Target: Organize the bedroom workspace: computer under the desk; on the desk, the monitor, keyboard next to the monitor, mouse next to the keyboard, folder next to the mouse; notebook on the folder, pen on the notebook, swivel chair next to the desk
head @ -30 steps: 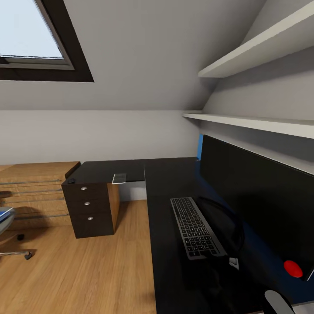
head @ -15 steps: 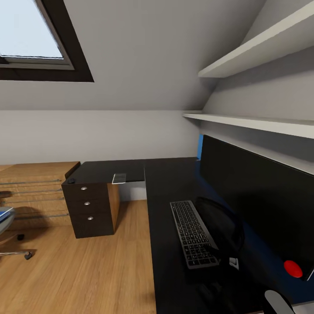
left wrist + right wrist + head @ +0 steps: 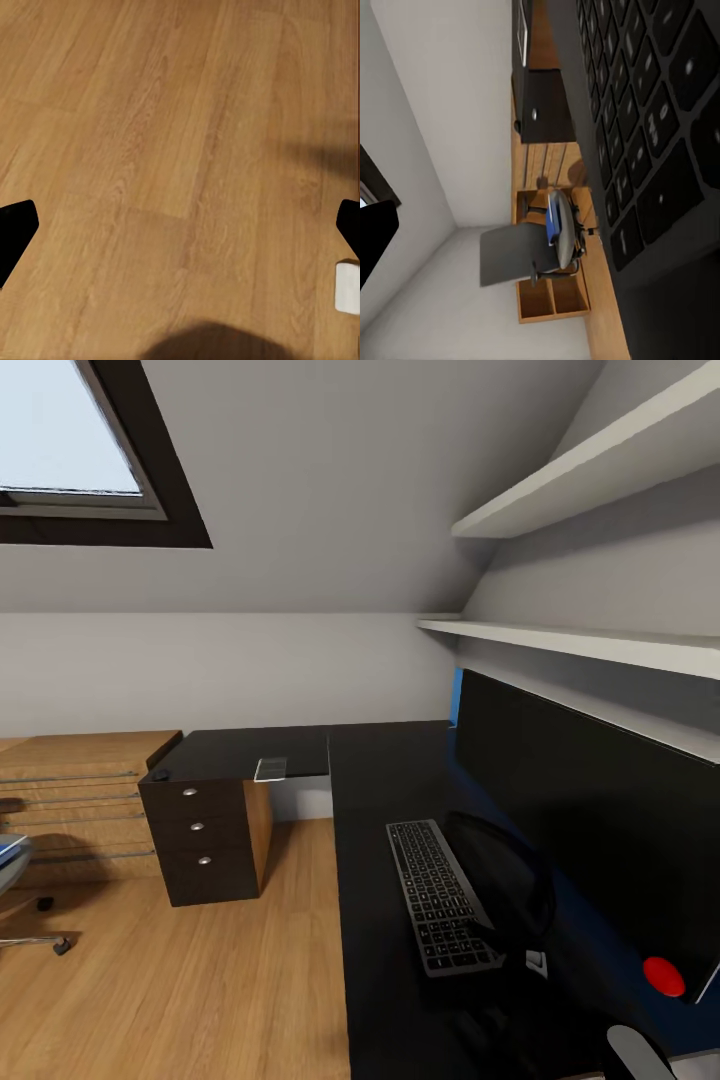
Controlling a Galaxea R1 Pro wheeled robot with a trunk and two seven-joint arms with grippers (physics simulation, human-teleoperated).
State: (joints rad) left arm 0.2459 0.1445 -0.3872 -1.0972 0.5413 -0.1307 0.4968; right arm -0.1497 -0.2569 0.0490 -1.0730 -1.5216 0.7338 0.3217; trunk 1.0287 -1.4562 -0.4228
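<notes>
Three viewpoints in the bedroom

Head camera overlooks the desk [image 3: 390, 780]; right wrist hugs the keyboard [image 3: 652, 112], also seen from above; left wrist faces floor [image 3: 172, 150].

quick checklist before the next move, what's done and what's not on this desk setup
1. Monitor on the desk: ok.
2. Keyboard on the desk beside the monitor: ok.
3. Folder moved to the desk: not ok, it lies on the swivel chair.
4. Swivel chair next to the desk: not ok, it stands apart by the wooden chest.
5. Mouse next to the keyboard: cannot tell.
6. Left gripper free: ok, jaws apart over bare floor.
</notes>
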